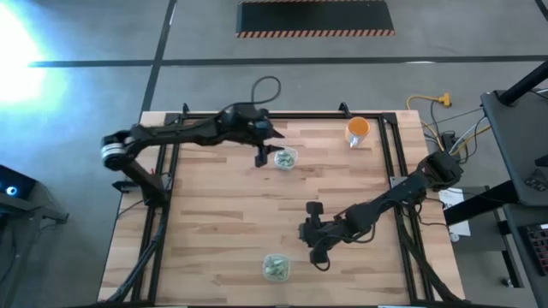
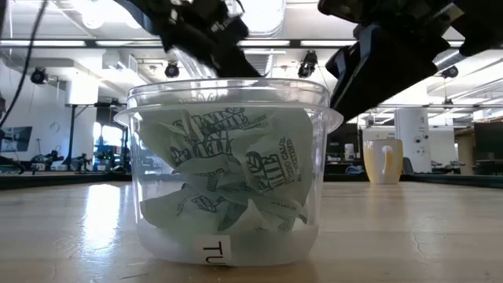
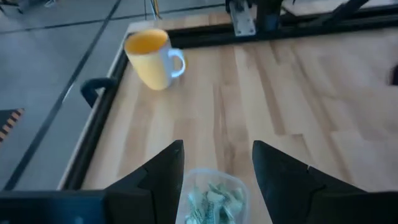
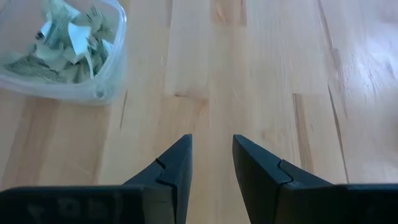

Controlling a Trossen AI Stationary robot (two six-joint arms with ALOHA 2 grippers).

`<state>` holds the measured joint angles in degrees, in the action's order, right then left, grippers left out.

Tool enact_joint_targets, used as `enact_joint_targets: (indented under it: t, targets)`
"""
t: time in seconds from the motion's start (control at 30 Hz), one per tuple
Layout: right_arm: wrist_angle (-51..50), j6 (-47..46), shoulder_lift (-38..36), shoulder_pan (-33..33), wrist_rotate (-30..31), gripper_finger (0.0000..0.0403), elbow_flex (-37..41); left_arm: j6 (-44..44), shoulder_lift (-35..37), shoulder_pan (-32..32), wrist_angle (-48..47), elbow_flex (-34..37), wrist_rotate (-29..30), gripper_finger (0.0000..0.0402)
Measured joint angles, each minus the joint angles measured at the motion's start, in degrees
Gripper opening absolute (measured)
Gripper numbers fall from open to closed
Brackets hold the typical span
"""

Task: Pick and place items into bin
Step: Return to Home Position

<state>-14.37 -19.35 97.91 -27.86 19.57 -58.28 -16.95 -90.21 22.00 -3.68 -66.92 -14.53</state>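
The items are small pale green-and-white crinkly wrapped pieces, all lying in two clear plastic tubs. One tub (image 1: 285, 158) stands in the far middle of the table. The other tub (image 1: 275, 267) stands near the near edge and fills the low view (image 2: 228, 173). My left gripper (image 1: 261, 157) is open and hangs just left of the far tub; in its wrist view the tub (image 3: 214, 198) shows between its fingers. My right gripper (image 1: 308, 234) is mostly shut and empty over bare wood, right of and beyond the near tub (image 4: 62, 50).
An orange cup (image 1: 358, 129) with a white handle stands near the far right corner and also shows in the left wrist view (image 3: 152, 59) and the low view (image 2: 383, 161). Black rails frame the table's edges. Bare wood lies between the two tubs.
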Motion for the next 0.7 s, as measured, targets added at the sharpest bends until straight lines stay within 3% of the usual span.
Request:
enact_joint_targets:
  t: [0.13,0.27,0.4,0.5,0.7]
  targets:
    - [-0.3,1.4,0.0,0.0,0.0,0.0105,-1.3,0.1,7.4,0.0,-5.6,0.6,0.1,0.0174]
    - [-0.4,10.9,-0.3,-0.1,0.5,0.0105,-3.1,0.1,13.8,-0.2,-13.3,0.8,0.1,0.0174]
    - [0.5,15.7,-3.0,1.0,10.8,0.0105,-4.4,-1.2,18.9,-0.2,-17.6,2.8,0.0,0.0174]
    - [4.1,21.4,-6.4,3.2,13.7,0.0105,-3.7,-1.3,22.8,-0.3,-12.9,7.6,0.0,0.0174]
    - [8.6,29.6,-13.6,8.2,1.6,0.0105,-1.0,2.3,30.8,-0.1,6.6,21.9,-0.1,0.0174]
